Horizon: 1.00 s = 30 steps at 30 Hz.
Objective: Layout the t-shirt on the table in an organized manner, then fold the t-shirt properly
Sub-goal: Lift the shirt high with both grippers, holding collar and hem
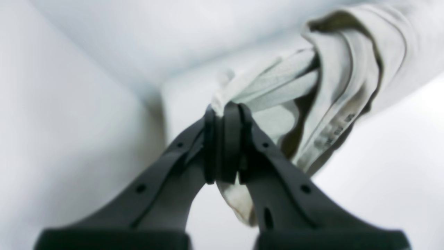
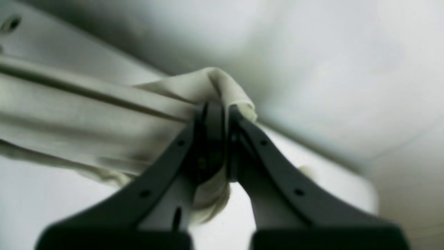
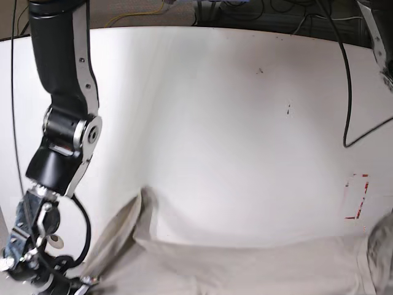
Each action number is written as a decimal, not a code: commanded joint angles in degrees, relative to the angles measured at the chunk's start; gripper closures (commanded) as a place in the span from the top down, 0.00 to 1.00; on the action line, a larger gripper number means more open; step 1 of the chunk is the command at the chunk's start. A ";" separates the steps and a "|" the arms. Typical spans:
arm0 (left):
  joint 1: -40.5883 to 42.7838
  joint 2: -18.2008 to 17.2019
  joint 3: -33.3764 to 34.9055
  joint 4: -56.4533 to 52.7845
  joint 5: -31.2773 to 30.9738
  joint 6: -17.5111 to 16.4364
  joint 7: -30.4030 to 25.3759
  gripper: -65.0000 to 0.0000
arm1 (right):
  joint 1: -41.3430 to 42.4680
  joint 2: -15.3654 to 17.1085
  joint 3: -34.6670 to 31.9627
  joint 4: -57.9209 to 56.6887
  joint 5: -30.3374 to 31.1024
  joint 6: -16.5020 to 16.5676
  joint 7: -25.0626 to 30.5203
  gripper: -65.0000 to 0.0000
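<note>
Stretching along the near edge of the glossy white tabletop (image 3: 233, 123), the thin beige-khaki fabric t-shirt (image 3: 245, 270) hangs between both tools. The left tool (image 1: 224, 139) is closed on a bunched fold, and the right tool (image 2: 216, 139) is closed on another. The small pinches could slip under tension, I think. Only the wrist views show these grips; only the base view shows the red dashed mark (image 3: 356, 195).
</note>
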 commanded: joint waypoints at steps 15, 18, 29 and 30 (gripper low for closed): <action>-15.35 -5.39 8.14 -1.67 1.20 3.97 -2.53 0.01 | 9.87 9.55 0.32 2.69 -0.76 -1.19 -1.45 0.00; -13.86 -5.39 8.05 -1.32 0.94 3.97 -3.50 0.01 | 8.64 9.99 0.41 3.83 -0.76 -1.19 -1.45 0.00; -13.42 -6.62 8.05 -1.85 1.20 3.97 -3.85 0.01 | 6.09 10.08 0.50 6.38 -0.84 -1.19 -2.50 0.00; -13.42 -6.62 8.05 -1.85 1.20 3.97 -3.85 0.01 | 6.09 10.08 0.50 6.30 -0.84 -1.19 -2.50 0.00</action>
